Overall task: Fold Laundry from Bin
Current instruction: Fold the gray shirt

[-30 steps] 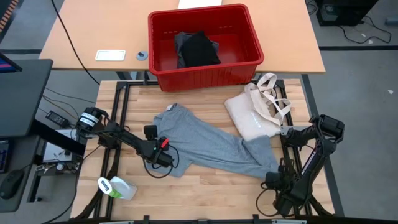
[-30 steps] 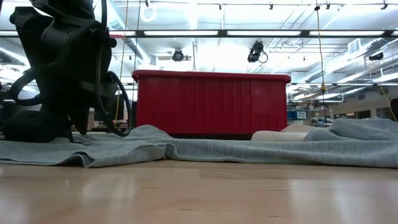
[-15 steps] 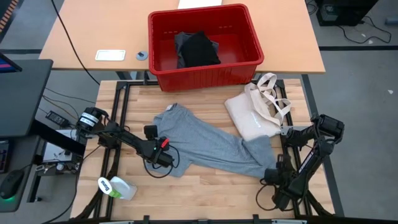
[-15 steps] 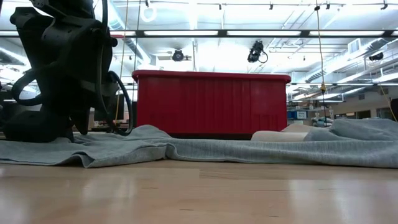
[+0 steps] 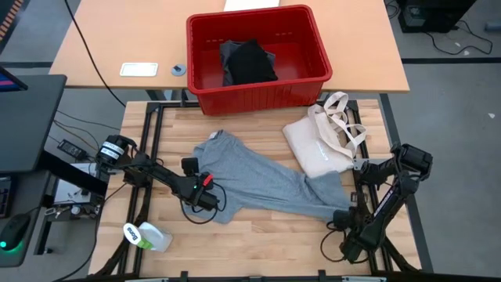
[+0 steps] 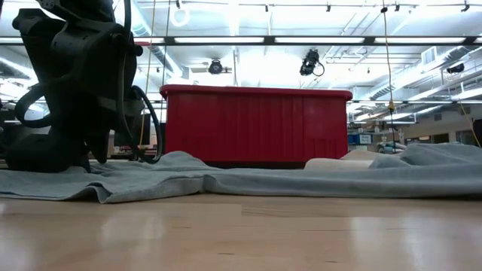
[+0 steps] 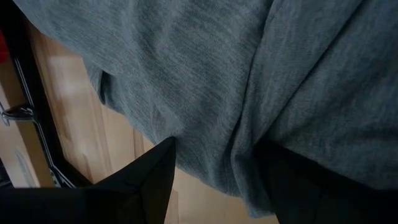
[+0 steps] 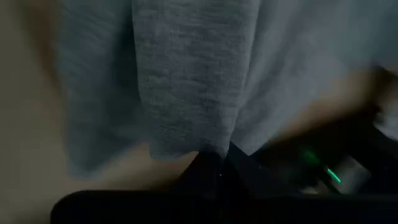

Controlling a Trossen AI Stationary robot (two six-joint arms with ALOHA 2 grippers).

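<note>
The light grey T-shirt lies spread slantwise on the wooden table. At its near left edge my left gripper is down and open, one finger on each side of a crease in the cloth. At the shirt's near right end my right gripper is shut on the cloth. The red bin stands on the far table with a black garment lying inside it. My left gripper's fingers stand over the shirt's edge; whether they touch the cloth cannot be told. My right gripper pinches the edge of the shirt's near right end between its two fingers, coming steeply from above. How many layers it holds does not show. The cloth lies on the table.
A cream tote bag lies behind the shirt, touching its right end. A white and green bottle lies at the near left corner. Bare wood shows along the near edge.
My right gripper has sunk onto the shirt's near right end and shut on its edge. In the low view the cloth at the right has flattened a little. The left arm has kept still.
</note>
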